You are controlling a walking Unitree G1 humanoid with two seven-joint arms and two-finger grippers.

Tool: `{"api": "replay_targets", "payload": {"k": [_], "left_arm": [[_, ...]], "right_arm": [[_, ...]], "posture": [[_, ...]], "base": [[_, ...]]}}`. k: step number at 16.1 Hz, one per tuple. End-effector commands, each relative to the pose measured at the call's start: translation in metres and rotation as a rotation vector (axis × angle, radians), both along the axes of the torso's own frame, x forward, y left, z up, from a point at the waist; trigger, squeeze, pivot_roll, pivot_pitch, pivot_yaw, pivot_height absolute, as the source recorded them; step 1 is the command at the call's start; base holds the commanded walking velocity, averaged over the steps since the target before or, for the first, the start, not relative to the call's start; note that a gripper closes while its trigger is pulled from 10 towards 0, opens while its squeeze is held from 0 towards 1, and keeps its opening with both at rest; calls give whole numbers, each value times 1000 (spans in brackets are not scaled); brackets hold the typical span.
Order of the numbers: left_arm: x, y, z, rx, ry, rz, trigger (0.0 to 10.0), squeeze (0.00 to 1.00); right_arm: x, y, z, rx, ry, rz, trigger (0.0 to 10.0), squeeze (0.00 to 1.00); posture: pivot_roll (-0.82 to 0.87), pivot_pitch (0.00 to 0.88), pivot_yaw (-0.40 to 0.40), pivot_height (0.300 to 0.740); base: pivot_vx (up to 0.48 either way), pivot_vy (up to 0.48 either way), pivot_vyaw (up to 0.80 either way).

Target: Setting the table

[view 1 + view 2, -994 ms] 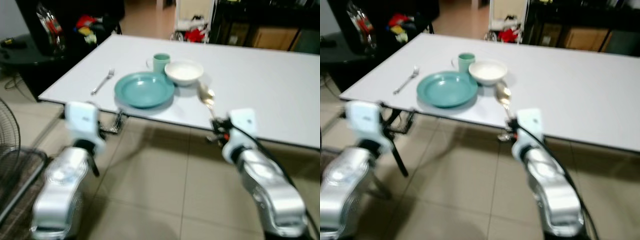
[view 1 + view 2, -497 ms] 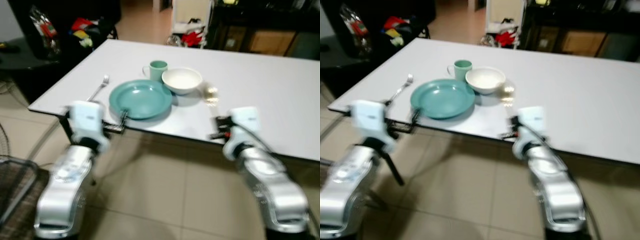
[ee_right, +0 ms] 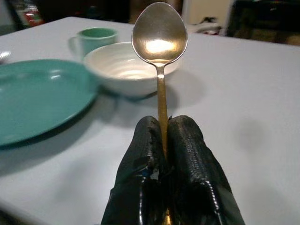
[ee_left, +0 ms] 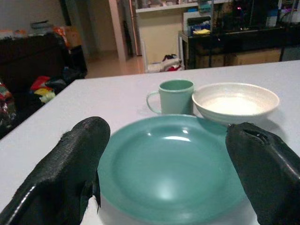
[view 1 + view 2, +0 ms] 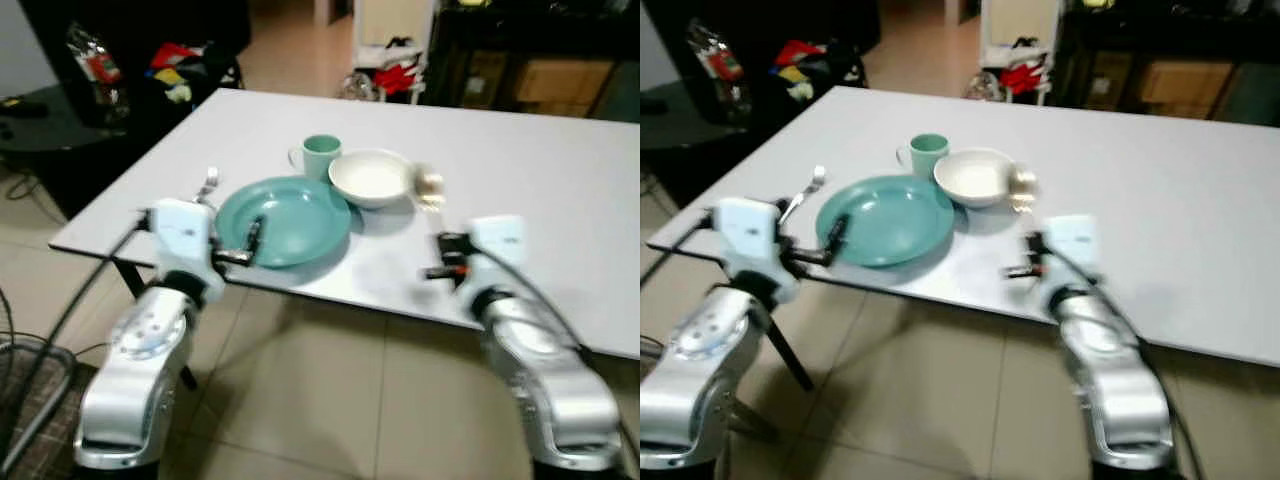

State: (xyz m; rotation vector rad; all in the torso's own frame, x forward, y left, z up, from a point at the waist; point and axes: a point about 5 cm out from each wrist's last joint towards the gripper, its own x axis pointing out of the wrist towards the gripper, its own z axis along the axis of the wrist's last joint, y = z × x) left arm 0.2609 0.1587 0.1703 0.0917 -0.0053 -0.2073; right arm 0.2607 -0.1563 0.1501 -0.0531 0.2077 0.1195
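A teal plate [image 5: 290, 205] lies near the front edge of the white table [image 5: 540, 170]. Behind it stand a green mug [image 5: 321, 156] and a white bowl [image 5: 372, 178]. A fork [image 5: 208, 184] lies to the plate's left. My left gripper [image 4: 164, 154] is open, its fingers [image 4: 70, 164] pointing level well above the plate's near side. My right gripper [image 3: 161, 129] is shut on the handle of a spoon [image 3: 160, 33]. The spoon points toward the bowl and is held above the table, right of the plate, near the front edge.
The table's front edge runs just before both arms, with tiled floor [image 5: 330, 400] below. A dark low table [image 5: 40, 110] and red clutter [image 5: 175, 60] stand at the left. Dark cabinets [image 5: 540, 50] lie beyond the far side.
The whole view has shifted as I came closer to the table. Both grippers now reach over its front edge: the left well above the plate's near side, the right still holding the spoon.
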Motion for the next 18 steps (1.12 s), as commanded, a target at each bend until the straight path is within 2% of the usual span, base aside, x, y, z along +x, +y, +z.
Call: {"api": "replay_targets", "payload": {"k": [1, 8, 12, 18], "left_arm": [[0, 8, 3, 13, -12, 22, 10000, 0], [3, 5, 2, 15, -11, 7, 10000, 0], [5, 4, 2, 20, -10, -1, 10000, 0], [7, 12, 4, 45, -15, 9, 10000, 0]], "right_arm": [[0, 10, 7, 19, -31, 37, 10000, 0], [-3, 7, 8, 15, -37, 19, 10000, 0], [-7, 5, 8, 3, -45, 17, 10000, 0], [-8, 8, 8, 15, -46, 47, 10000, 0]], "posture": [[7, 0, 30, 740], [-4, 0, 43, 740], [-15, 0, 58, 740], [4, 0, 58, 740]], "base": [[360, 0, 0], [355, 0, 0], [0, 0, -105], [0, 479, -800]]}}
